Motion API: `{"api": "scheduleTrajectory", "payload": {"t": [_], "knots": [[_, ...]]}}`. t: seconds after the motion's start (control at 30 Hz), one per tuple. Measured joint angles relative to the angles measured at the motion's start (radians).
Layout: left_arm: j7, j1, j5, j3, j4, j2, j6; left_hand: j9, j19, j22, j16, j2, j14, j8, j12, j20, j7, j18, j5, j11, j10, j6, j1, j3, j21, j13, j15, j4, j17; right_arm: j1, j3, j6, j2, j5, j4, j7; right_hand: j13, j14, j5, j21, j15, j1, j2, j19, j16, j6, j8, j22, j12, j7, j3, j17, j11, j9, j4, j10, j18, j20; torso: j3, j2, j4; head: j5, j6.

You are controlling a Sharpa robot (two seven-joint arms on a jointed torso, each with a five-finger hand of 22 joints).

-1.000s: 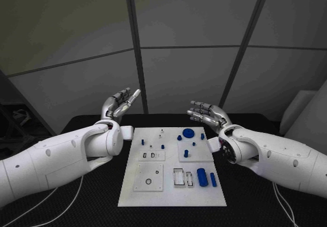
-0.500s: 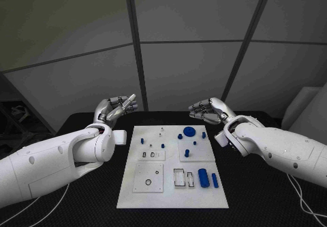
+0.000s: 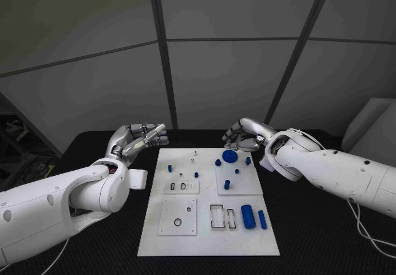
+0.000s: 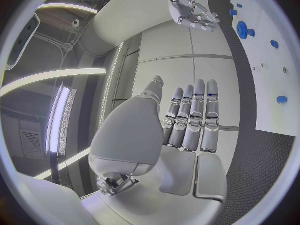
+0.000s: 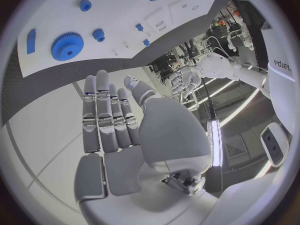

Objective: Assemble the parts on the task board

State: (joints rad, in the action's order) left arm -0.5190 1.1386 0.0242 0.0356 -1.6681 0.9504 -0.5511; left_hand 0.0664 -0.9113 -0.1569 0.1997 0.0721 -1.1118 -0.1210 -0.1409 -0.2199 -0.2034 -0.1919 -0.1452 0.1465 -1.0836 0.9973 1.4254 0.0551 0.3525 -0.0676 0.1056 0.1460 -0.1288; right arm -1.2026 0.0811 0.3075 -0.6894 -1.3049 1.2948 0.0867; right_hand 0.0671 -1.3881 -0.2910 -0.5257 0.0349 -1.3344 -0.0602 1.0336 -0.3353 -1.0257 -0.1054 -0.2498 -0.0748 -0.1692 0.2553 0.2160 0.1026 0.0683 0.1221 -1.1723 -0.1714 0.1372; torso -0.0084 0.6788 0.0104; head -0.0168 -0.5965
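The white task board (image 3: 188,240) lies in the middle of the black table. Blue parts lie on it: a gear (image 3: 229,156) near the far edge, a thick cylinder (image 3: 248,216) and a flat bar (image 3: 261,219) at the near right, and several small pegs (image 3: 227,184). My left hand (image 3: 140,139) hovers beyond the board's far left corner and holds nothing. Above the far edge hangs my right hand (image 3: 244,134), close behind the gear and not touching it. In each wrist view the hand's own fingers (image 4: 190,117) (image 5: 109,120) lie straight, with the gear (image 4: 242,31) (image 5: 67,46) ahead.
Two white raised plates with slots (image 3: 184,187) and a ring hole (image 3: 178,221) stand on the board's left half. Black table (image 3: 313,229) lies bare on both sides of the board. Grey wall panels stand behind the table.
My right hand has tipped forward and come down from a raised, upright pose toward the board's far edge. The parts have not moved.
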Motion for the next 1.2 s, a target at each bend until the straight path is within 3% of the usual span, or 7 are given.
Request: {"api": "scheduleTrajectory", "payload": {"t": [0.07, 0.13, 0.3, 0.47, 0.57, 0.87, 1.2], "knots": [[0.003, 0.000, 0.007, 0.000, -0.012, 0.004, 0.005, 0.000, -0.005, -0.001, -0.006, 0.000, 0.000, 0.000, 0.002, 0.000, 0.000, 0.000, 0.000, 0.000, 0.000, 0.000, 0.000, 0.000, 0.000, 0.001, 0.000, 0.000, -0.001, -0.002, 0.000, -0.018, 0.003, -0.049, 0.009, -0.026, 0.001, -0.069, -0.006, -0.153, -0.026, 0.016, -0.024, 0.064, -0.184, -0.023, 0.017, -0.087, 0.009, 0.011, 0.011, 0.125, -0.012, 0.000, -0.011, -0.014, 0.000, -0.042, -0.0016, 0.011, 0.0020, -0.002, 0.003], [0.007, 0.000, 0.013, 0.000, -0.022, 0.007, 0.010, 0.000, -0.007, -0.001, -0.006, 0.000, 0.000, 0.005, 0.002, 0.000, 0.000, 0.000, 0.000, 0.000, 0.000, 0.000, 0.000, 0.003, 0.000, 0.001, 0.000, -0.003, -0.001, -0.004, 0.000, -0.039, 0.008, -0.099, 0.014, -0.053, 0.001, -0.074, -0.006, -0.202, -0.028, 0.015, -0.030, 0.066, -0.271, -0.023, 0.021, -0.118, 0.009, 0.011, 0.017, 0.193, -0.012, 0.000, -0.017, -0.014, 0.000, -0.044, -0.0029, 0.018, 0.0041, -0.004, 0.006], [0.012, 0.000, 0.022, 0.000, -0.031, 0.008, 0.020, 0.000, -0.011, -0.001, -0.011, 0.000, 0.000, 0.010, 0.009, 0.004, 0.000, 0.000, 0.000, 0.000, 0.000, 0.000, 0.000, 0.000, 0.004, 0.001, 0.000, -0.006, -0.003, -0.006, 0.000, -0.082, 0.018, -0.184, 0.017, -0.104, 0.005, -0.077, 0.001, -0.336, -0.024, 0.017, -0.038, 0.074, -0.636, -0.023, 0.033, -0.235, 0.009, 0.010, 0.030, 0.560, -0.008, 0.000, -0.030, 0.033, 0.000, -0.037, -0.0064, 0.037, 0.0089, -0.009, 0.010], [0.016, 0.000, 0.028, 0.000, -0.033, 0.006, 0.029, -0.001, -0.014, -0.001, -0.020, 0.000, 0.000, 0.012, 0.014, 0.000, 0.000, 0.000, 0.000, 0.000, 0.000, 0.000, 0.000, 0.000, 0.004, 0.001, 0.000, -0.005, -0.004, -0.007, 0.000, -0.114, 0.031, -0.237, 0.018, -0.136, 0.010, -0.077, 0.006, -0.488, -0.024, 0.012, -0.044, 0.113, -0.822, -0.016, 0.036, -0.415, 0.009, 0.012, 0.030, 0.763, -0.001, 0.000, -0.041, 0.051, 0.000, -0.031, -0.0084, 0.050, 0.0117, -0.012, 0.011], [0.017, 0.000, 0.029, 0.000, -0.033, 0.006, 0.032, -0.001, -0.014, -0.001, -0.020, 0.000, 0.000, 0.016, 0.018, 0.000, 0.000, 0.000, 0.000, 0.000, 0.000, 0.000, 0.000, -0.003, 0.004, 0.001, 0.000, -0.008, -0.004, -0.007, 0.000, -0.126, 0.036, -0.255, 0.018, -0.146, 0.012, -0.077, 0.006, -0.538, -0.024, 0.007, -0.049, 0.120, -0.875, -0.011, 0.036, -0.476, 0.009, 0.013, 0.032, 0.822, -0.001, 0.000, -0.044, 0.051, 0.017, -0.030, -0.0092, 0.055, 0.0127, -0.013, 0.012], [0.021, 0.000, 0.032, 0.000, -0.033, 0.006, 0.039, -0.001, -0.018, -0.001, -0.026, 0.000, 0.000, 0.016, 0.023, 0.003, 0.000, 0.000, 0.000, 0.000, 0.000, 0.000, 0.000, -0.003, 0.004, 0.002, 0.000, -0.008, -0.005, -0.007, 0.000, -0.157, 0.048, -0.303, 0.007, -0.178, 0.016, -0.077, 0.006, -0.610, -0.024, 0.007, -0.049, 0.145, -0.948, 0.001, 0.036, -0.566, 0.009, 0.012, 0.034, 0.906, -0.004, 0.000, -0.051, 0.054, 0.017, -0.026, -0.0104, 0.064, 0.0145, -0.015, 0.012], [0.024, 0.000, 0.033, 0.000, -0.032, 0.006, 0.044, -0.001, -0.018, -0.001, -0.026, 0.000, 0.000, 0.020, 0.023, 0.003, 0.000, 0.000, 0.000, 0.000, 0.000, 0.000, 0.000, -0.003, 0.004, 0.002, 0.000, -0.008, -0.005, -0.008, 0.000, -0.168, 0.062, -0.336, -0.005, -0.200, 0.017, -0.077, 0.006, -0.642, -0.024, 0.007, -0.049, 0.154, -0.977, 0.005, 0.036, -0.612, 0.009, 0.016, 0.041, 0.947, -0.004, 0.000, -0.058, 0.054, 0.032, -0.024, -0.0098, 0.067, 0.0151, -0.013, 0.010]]}}
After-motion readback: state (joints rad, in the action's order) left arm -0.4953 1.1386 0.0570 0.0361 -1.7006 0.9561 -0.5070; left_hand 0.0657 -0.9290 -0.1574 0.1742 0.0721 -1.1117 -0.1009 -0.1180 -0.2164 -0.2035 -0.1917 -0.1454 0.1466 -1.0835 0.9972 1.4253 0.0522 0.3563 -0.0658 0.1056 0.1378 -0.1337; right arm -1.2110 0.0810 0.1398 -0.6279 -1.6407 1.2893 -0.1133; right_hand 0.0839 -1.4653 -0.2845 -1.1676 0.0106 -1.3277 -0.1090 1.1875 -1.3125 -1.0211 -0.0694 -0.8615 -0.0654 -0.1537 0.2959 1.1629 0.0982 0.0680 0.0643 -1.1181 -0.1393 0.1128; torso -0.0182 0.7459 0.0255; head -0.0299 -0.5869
